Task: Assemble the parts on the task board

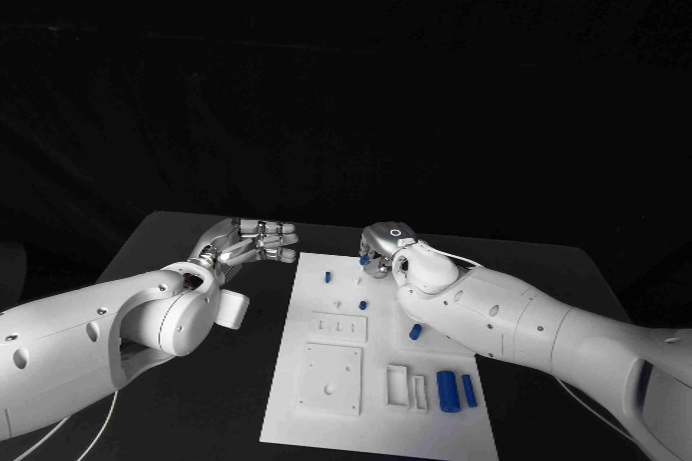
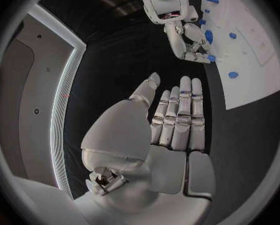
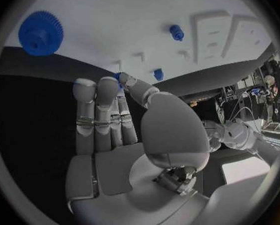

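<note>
The white task board (image 1: 378, 381) lies in the middle of the black table. My right hand (image 1: 389, 249) hovers over the board's far end and pinches a small blue part (image 3: 118, 77) between thumb and a fingertip; the same part (image 2: 211, 58) appears in the left wrist view. A blue gear (image 3: 40, 32) lies on the board just beside that hand. My left hand (image 1: 257, 241) hangs over the table left of the board's far corner, fingers straight and side by side (image 2: 177, 117), holding nothing. Small blue pegs (image 1: 329, 277) (image 1: 362, 304) (image 1: 415, 331) stand on the board.
Two blue cylinders (image 1: 447, 391) (image 1: 469, 389) lie at the board's near right, beside white rectangular blocks (image 1: 398, 383). A raised white square plate (image 1: 332, 378) sits at the near left of the board. A white box (image 1: 231, 309) rides on my left forearm.
</note>
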### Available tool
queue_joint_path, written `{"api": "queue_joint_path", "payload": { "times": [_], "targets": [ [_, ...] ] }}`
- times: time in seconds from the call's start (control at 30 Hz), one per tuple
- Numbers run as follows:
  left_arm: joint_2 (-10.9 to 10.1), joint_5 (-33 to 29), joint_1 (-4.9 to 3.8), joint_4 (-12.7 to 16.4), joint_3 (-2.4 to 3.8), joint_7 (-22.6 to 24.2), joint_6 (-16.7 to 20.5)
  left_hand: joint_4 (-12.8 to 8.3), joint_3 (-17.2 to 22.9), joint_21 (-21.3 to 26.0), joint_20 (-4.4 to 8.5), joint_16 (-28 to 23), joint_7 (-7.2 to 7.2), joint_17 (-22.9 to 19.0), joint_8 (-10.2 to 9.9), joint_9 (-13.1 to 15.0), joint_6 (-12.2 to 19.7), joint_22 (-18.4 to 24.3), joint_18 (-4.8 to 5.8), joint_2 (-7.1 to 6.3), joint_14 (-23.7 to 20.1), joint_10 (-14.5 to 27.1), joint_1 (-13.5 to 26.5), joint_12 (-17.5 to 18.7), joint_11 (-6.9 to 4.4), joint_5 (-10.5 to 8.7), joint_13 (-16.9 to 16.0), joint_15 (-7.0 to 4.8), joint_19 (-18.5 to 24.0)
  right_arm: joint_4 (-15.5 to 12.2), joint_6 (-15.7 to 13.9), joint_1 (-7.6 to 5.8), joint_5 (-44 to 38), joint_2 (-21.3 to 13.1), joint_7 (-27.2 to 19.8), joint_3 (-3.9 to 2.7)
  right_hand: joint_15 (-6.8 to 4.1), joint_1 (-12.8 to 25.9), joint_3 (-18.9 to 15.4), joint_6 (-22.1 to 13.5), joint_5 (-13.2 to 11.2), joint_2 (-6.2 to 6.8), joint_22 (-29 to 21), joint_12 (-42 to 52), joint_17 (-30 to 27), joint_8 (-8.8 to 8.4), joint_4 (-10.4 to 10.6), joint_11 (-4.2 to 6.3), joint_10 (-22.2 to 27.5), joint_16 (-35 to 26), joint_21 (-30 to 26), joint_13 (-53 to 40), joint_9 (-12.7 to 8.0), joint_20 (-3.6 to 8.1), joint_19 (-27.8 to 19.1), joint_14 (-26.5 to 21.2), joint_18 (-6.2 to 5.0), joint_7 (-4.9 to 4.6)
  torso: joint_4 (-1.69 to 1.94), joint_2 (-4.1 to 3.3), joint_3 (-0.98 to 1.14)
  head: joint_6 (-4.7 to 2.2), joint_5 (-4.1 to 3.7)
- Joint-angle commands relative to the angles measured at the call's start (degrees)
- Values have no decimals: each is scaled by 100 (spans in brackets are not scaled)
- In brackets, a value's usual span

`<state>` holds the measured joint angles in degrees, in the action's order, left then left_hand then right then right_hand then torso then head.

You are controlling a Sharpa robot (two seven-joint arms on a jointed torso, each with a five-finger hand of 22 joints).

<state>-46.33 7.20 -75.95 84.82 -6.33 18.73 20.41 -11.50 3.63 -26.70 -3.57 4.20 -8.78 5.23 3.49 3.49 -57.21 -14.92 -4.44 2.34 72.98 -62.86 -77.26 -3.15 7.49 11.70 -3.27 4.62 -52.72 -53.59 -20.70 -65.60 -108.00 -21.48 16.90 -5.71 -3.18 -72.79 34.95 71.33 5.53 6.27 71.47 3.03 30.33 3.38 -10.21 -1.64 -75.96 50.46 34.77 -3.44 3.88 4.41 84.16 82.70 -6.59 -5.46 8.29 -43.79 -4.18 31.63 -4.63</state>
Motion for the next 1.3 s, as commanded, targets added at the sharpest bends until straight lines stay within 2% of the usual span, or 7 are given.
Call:
{"api": "queue_joint_path", "payload": {
  "times": [0.03,0.17,0.47,0.73,1.13,1.23,1.3],
  "targets": [
    [2,-20,-22,35,8,34,-76,2,-36,-34,-14,-9,-3,4,20,10,22,6,36,21,-34,44,-9,-22,-1,-10,-1,12,26,46,85,-2,-111,36,30,13,-36,-18,11,161,7,-1,7,32,-6,30,-33,7,-42,7,-33,-5,42,37,52,-10,30,90,13,-25,-17,-21,2],
    [-2,-19,-40,47,9,38,-74,2,-36,-34,-14,-9,-3,4,20,10,22,6,36,21,-34,44,-9,-22,-1,-10,-1,12,26,88,100,-1,-109,62,23,26,-37,-19,11,157,-5,-8,18,33,-11,29,-39,8,-43,5,-42,-5,41,39,55,-10,28,89,26,-37,-30,-20,0],
    [-11,-18,-67,55,10,35,-71,2,-36,-34,-14,-9,-3,4,20,10,22,6,36,21,-34,44,-9,-22,-1,-10,-1,12,26,122,191,0,-105,76,20,42,-38,-9,-4,160,-12,-20,66,32,-34,30,-66,8,-42,-2,-89,-5,41,41,73,-7,38,91,6,-42,-16,-15,16],
    [0,-18,-81,50,10,33,-70,2,-36,-34,-14,-9,-3,4,20,10,22,6,36,21,-34,44,-9,-22,-1,-10,-1,12,26,158,209,0,-101,117,3,62,-38,-9,-4,160,-12,-20,66,32,-34,30,-66,8,-42,-2,-89,-5,41,41,73,-7,38,91,20,-41,-27,-25,15],
    [68,-11,-83,-34,9,31,-80,-27,-75,-71,-18,-8,-1,-1,19,9,17,41,34,42,-37,58,-5,-22,7,-12,-2,16,42,240,330,0,-69,154,7,94,-21,5,-18,128,-10,-26,98,31,-61,28,-69,-3,-9,-17,-204,-4,38,25,80,-9,31,81,-1,-66,-32,-33,0],
    [83,-13,-82,-55,9,30,-82,-27,-75,-71,-18,-8,-1,-1,19,9,17,41,34,42,-37,58,-5,-22,7,-12,-2,16,42,263,276,0,1,159,-17,97,4,44,-30,11,-110,-21,87,31,-79,17,-26,-42,130,-42,-295,0,12,7,71,-16,26,52,4,-60,-38,-29,-4],
    [89,-14,-82,-63,9,30,-82,-27,-75,-71,-18,-8,-1,-1,19,9,17,41,34,42,-37,58,-5,-22,7,-12,-2,16,42,283,218,0,81,165,-53,99,104,155,-108,-279,-271,103,54,23,-88,7,65,-138,448,-50,-397,7,-24,-56,58,0,16,-1,12,-50,-39,-24,0]
  ]
}}
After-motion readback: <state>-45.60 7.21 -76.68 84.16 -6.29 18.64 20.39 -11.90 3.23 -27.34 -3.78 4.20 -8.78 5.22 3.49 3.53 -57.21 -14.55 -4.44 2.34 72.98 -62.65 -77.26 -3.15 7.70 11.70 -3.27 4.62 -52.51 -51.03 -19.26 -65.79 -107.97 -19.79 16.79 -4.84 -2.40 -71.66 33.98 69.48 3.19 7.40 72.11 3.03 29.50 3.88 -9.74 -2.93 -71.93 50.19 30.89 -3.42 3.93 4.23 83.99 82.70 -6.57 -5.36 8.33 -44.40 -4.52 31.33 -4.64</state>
